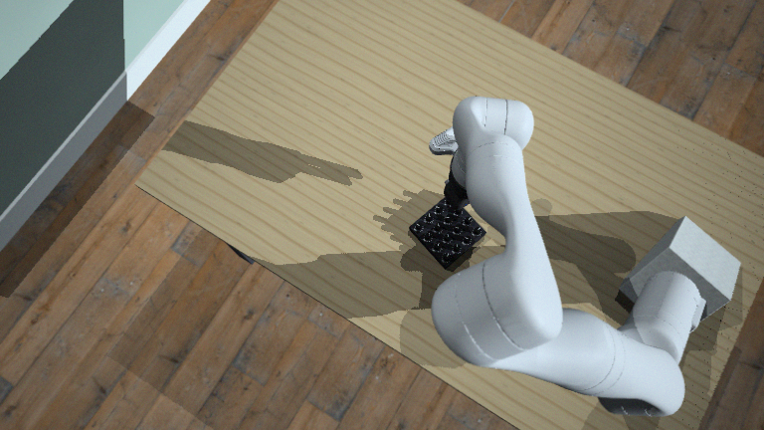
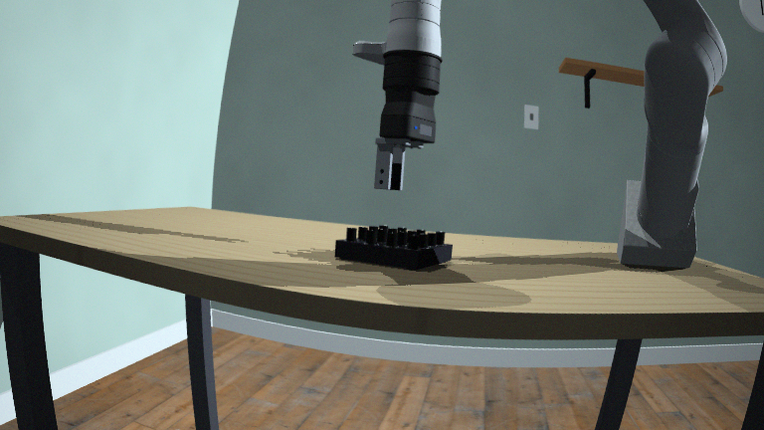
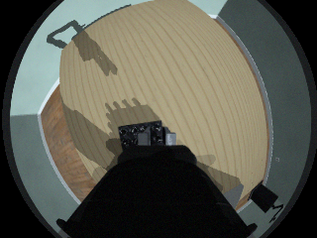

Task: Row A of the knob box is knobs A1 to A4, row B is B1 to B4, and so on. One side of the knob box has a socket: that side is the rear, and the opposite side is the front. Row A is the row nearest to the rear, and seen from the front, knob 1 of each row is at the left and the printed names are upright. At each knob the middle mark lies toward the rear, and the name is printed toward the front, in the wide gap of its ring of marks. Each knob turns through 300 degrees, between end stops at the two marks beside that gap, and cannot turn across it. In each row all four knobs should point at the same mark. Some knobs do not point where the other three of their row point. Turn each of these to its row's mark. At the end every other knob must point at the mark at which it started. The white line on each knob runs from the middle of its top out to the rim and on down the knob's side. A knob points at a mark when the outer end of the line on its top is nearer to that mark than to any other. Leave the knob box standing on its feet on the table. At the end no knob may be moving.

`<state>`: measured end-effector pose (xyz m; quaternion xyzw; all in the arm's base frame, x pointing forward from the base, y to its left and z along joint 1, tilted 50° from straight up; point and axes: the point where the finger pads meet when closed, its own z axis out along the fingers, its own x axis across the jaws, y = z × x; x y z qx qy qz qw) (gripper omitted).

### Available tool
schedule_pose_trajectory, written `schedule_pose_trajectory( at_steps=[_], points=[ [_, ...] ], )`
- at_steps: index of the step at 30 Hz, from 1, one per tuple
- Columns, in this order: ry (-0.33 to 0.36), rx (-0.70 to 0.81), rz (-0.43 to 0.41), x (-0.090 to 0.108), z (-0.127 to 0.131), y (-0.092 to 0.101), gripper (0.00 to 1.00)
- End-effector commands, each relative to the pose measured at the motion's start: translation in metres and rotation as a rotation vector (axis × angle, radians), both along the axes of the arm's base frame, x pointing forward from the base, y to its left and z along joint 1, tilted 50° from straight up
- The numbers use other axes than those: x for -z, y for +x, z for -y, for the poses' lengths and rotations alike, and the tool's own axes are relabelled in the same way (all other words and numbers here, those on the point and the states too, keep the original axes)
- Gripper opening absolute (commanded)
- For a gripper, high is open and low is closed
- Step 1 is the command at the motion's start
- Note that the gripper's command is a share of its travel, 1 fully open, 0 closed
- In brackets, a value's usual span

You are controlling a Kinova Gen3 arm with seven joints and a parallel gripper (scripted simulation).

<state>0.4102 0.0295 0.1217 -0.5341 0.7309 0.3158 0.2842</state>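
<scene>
The black knob box (image 1: 452,232) (image 2: 368,252) (image 3: 122,141) stands flat on the table, with short black knobs upright on its top. Small white marks show on it in the top view and the wrist view, but the names and the direction of each knob's line are too small to read. The socket cannot be made out. My gripper (image 2: 389,186) (image 3: 158,133) points down and hangs well above the box, with its fingers partly apart and nothing between them. In the top view the wrist hides most of the fingers, and in the wrist view the gripper covers part of the box.
The wooden table (image 1: 337,93) (image 2: 168,256) (image 3: 173,74) carries the box, and the arm's grey base block (image 1: 701,259) stands to the right. The arm (image 1: 529,245) passes above and close beside the box in the top view. Arm shadows fall across and around the box.
</scene>
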Motion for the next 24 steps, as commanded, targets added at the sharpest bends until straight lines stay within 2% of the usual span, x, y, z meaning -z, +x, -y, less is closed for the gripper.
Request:
schedule_pose_trajectory(
  at_steps=[1, 11, 24],
  points=[
    [-0.002, 0.015, -0.016, -0.0019, 0.0001, 0.0003, 0.46],
    [0.003, 0.052, -0.054, -0.0028, 0.0007, 0.0002, 0.46],
    [0.003, 0.055, -0.057, -0.0029, 0.0008, 0.0002, 0.46]
  ],
)
